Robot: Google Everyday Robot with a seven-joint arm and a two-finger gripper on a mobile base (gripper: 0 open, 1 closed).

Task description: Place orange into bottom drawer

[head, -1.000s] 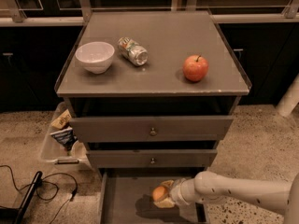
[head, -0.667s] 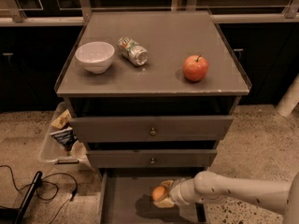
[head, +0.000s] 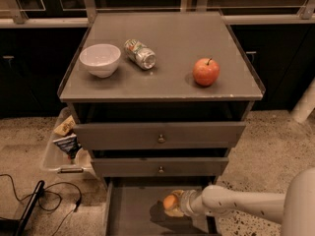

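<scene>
The orange [head: 170,201] is small and round and sits between the fingers of my gripper [head: 173,203], just above the floor of the bottom drawer [head: 132,211]. That drawer is pulled out below the cabinet as a shallow grey tray. My white arm [head: 246,205] reaches in from the lower right. The gripper is shut on the orange, whose shadow lies on the drawer floor beneath it.
On the cabinet top stand a white bowl [head: 100,59], a tipped can [head: 140,53] and a red apple [head: 205,72]. Two upper drawers carry brass knobs [head: 161,138]. A clear bin of snack bags [head: 65,142] and black cables [head: 47,200] lie on the floor to the left.
</scene>
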